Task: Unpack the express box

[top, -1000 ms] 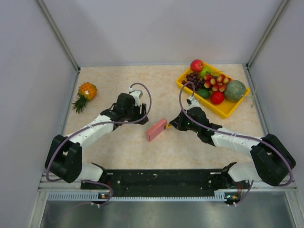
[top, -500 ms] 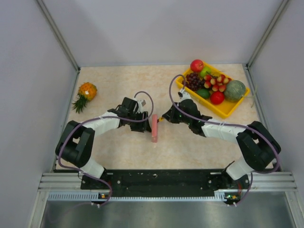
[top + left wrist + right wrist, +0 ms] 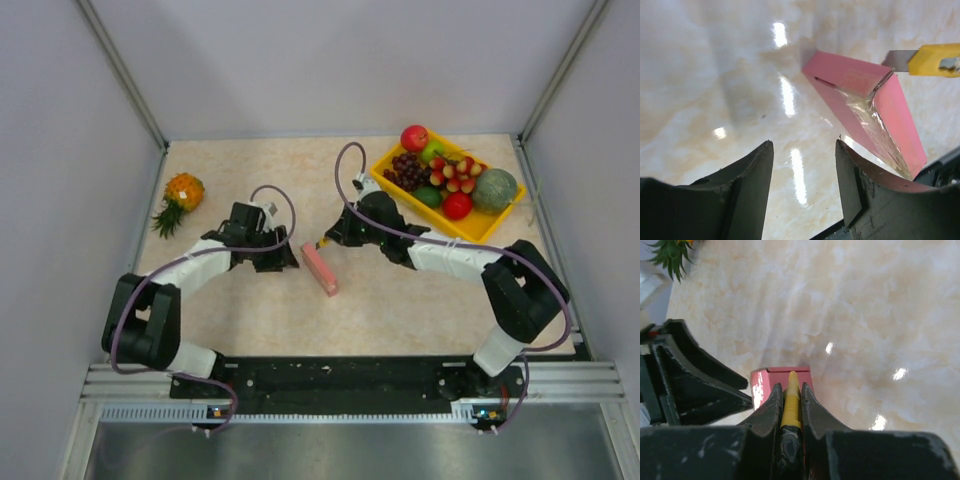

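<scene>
Quick update from us: the express box has swung round again on the table. A second ago it lay further right with its far end pointing right. Half a second ago it ran almost straight away from the arms. Now it's slanted the other way, near end to the right and far end to the left. The left gripper has backed off to the left since then. The right gripper has slid leftward to the far end of the box.

Where the box sits: middle of the table, between the two grippers. It's just off to the right of the left fingers, which are spread apart with only bare table between them, so nothing is held there. From the left wrist view the box's nearer end comes close to the right-hand finger, but we can't tell if it touches. Glossy clear tape runs along the box's seam.

A bit further out, the right fingers are clenched on a yellow utility knife. Its blade tip meets the top edge of the box at the far end.

Way at the back there's a pineapple on the left and a yellow fruit tray on the right, both well apart from the box.
</scene>
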Available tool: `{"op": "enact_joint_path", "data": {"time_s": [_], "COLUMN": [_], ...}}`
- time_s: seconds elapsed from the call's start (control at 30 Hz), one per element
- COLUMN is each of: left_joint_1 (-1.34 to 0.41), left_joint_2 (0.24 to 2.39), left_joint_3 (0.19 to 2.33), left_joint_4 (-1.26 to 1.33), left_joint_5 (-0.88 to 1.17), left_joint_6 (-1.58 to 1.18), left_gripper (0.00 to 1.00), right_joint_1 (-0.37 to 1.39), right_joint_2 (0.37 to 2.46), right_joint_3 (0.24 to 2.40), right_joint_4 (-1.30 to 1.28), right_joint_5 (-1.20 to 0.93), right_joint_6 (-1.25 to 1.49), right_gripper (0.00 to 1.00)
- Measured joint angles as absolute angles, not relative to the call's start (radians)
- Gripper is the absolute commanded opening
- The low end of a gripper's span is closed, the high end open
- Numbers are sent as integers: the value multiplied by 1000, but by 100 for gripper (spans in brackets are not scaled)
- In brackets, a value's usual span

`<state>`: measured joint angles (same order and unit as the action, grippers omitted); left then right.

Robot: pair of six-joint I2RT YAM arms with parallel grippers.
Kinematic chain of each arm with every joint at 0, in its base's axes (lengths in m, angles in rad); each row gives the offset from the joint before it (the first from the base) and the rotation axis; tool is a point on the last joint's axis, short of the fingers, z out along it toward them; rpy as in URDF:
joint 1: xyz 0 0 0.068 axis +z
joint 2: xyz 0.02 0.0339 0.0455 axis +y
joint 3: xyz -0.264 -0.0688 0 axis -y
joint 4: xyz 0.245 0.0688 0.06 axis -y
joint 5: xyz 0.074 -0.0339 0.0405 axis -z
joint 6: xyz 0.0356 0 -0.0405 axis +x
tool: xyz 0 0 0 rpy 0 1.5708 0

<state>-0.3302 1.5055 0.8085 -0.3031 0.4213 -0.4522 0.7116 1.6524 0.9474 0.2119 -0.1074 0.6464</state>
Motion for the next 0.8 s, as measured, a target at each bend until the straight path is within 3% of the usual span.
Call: {"op": "enact_joint_path", "data": {"time_s": [0.2, 0.23, 0.27, 0.33, 0.4, 0.43, 0.57, 0.8], "left_joint_1": [-288, -288, -288, -285, -273, -265, -236, -232], "left_joint_2": [1262, 1228, 1198, 1153, 1119, 1108, 1141, 1365], "left_joint_3": [831, 843, 857, 879, 888, 890, 922, 974], "left_joint_4": [-379, -379, -377, -365, -340, -322, -268, -194], "left_joint_5": [175, 128, 78, -2, -42, -43, 25, 257], "left_joint_6": [-444, -444, -448, -463, -467, -464, -469, -465], "left_gripper": [58, 57, 48, 50, 95, 99, 99, 83], "right_joint_1": [711, 711, 712, 717, 736, 754, 842, 974], "right_joint_2": [1568, 1538, 1505, 1448, 1393, 1359, 1269, 1285], "right_joint_3": [1053, 1060, 1063, 1063, 1055, 1039, 965, 861], "right_joint_4": [79, 64, 54, 41, 33, 34, 28, 36], "right_joint_5": [-67, -68, -71, -76, -84, -93, -127, -134], "right_joint_6": [597, 587, 574, 550, 516, 497, 434, 400], "right_gripper": [0, 0, 0, 0, 0, 0, 0, 0]}}
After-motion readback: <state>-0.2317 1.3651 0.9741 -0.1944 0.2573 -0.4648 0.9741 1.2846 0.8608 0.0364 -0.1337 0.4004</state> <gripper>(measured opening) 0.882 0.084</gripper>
